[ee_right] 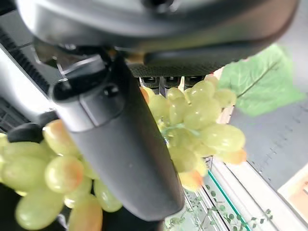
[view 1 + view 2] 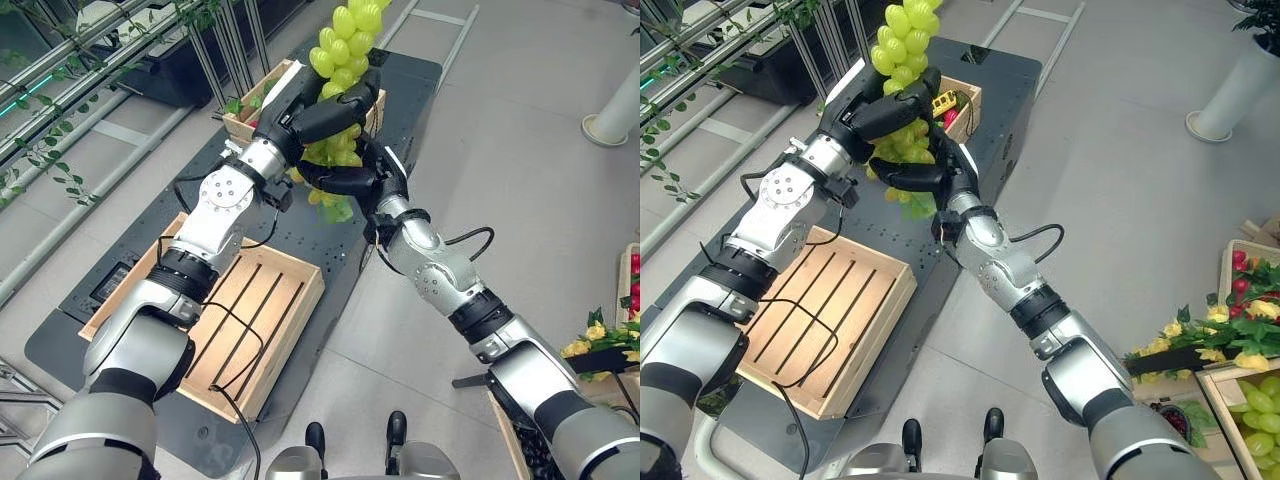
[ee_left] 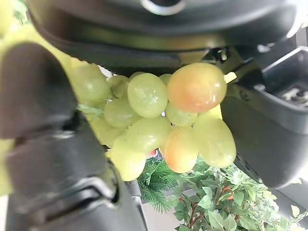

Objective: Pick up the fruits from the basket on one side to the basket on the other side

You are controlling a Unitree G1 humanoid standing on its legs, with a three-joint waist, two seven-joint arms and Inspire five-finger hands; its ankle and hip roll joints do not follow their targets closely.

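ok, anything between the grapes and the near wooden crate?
Nothing visible. Only the left hand holds the grapes up in the air; the near crate lies open below, slatted floor bare.

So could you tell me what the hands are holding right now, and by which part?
Only the left hand clasps the green grape bunch around its lower half.

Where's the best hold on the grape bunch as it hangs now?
Around the middle of the grape bunch, from opposite sides. The left hand is already curled round it there. The bunch is long and loose, so gripping one end would probably let it swing.
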